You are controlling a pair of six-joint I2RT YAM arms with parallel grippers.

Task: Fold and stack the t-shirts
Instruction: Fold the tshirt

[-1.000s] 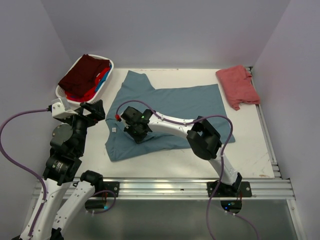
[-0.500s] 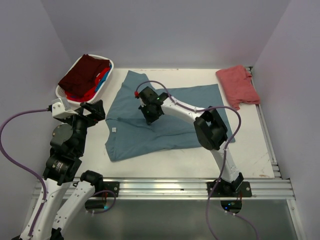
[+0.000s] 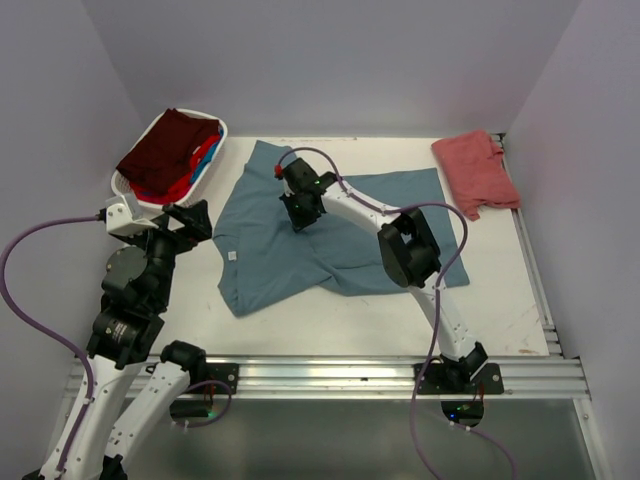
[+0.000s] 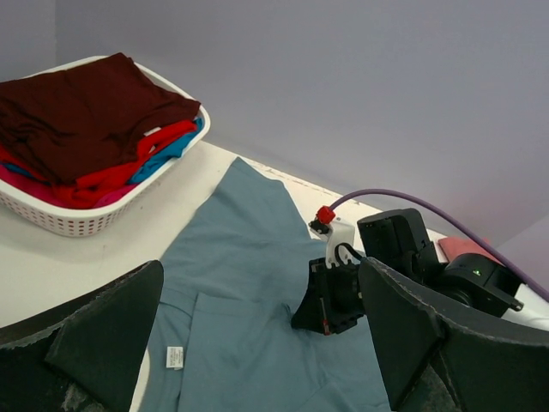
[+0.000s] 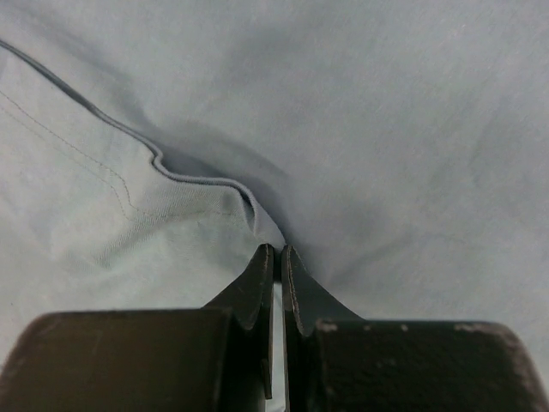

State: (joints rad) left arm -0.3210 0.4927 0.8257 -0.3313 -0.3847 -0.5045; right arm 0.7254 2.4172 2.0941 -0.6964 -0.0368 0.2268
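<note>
The large slate teal-blue t-shirt point(image 3: 345, 255) lies spread across the middle of the table, with a fold of its left part drawn over itself. My right gripper point(image 3: 300, 216) is shut on a pinched fold of this t-shirt point(image 5: 386, 129), the fingers point(image 5: 262, 275) nearly touching. It also shows in the left wrist view point(image 4: 324, 311). My left gripper point(image 3: 190, 218) is open and empty, held above the table's left side. A salmon-red t-shirt point(image 3: 475, 172) lies at the back right. The dark maroon t-shirt point(image 3: 165, 145) tops red point(image 4: 129, 163) and bright blue point(image 4: 176, 146) ones in the basket.
The white oval plastic basket point(image 3: 212, 165) stands at the back left, next to the teal t-shirt's sleeve. Its rim shows in the left wrist view point(image 4: 60, 223). Grey walls enclose the table on three sides. A metal rail runs along the near edge.
My right gripper has moved from the t-shirt's near left part toward the back, pulling the pinched cloth with it. The t-shirt's near left edge has shifted. The left arm has not moved.
</note>
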